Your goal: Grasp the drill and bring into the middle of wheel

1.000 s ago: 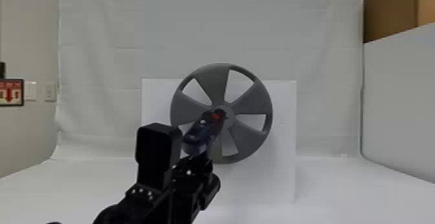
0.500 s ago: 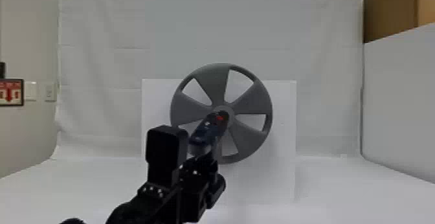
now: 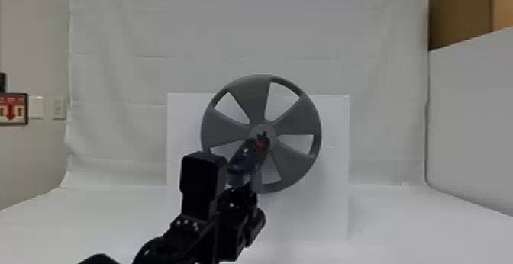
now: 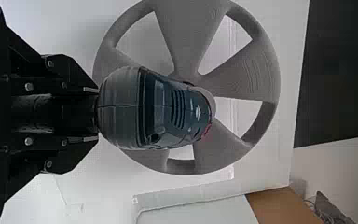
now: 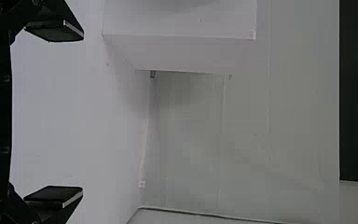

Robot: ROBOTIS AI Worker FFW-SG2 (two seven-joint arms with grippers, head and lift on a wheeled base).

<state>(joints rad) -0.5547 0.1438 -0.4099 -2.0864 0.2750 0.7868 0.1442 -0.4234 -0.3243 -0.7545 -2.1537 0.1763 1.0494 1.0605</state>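
Left wrist view: the left end effector (image 4: 96,113) is nearly closed, holding the drill (image 4: 161,109), likely stiff and top-heavy, best gripped round its handle.

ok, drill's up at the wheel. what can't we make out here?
- Whether the drill's tip touches the hub: too small in head view; behind the drill's body in left wrist view.
- Full grip of the left gripper on the drill: partly behind the drill's near end, left wrist view.
- Lower-left rim of the wheel: behind drill and left arm, head view.
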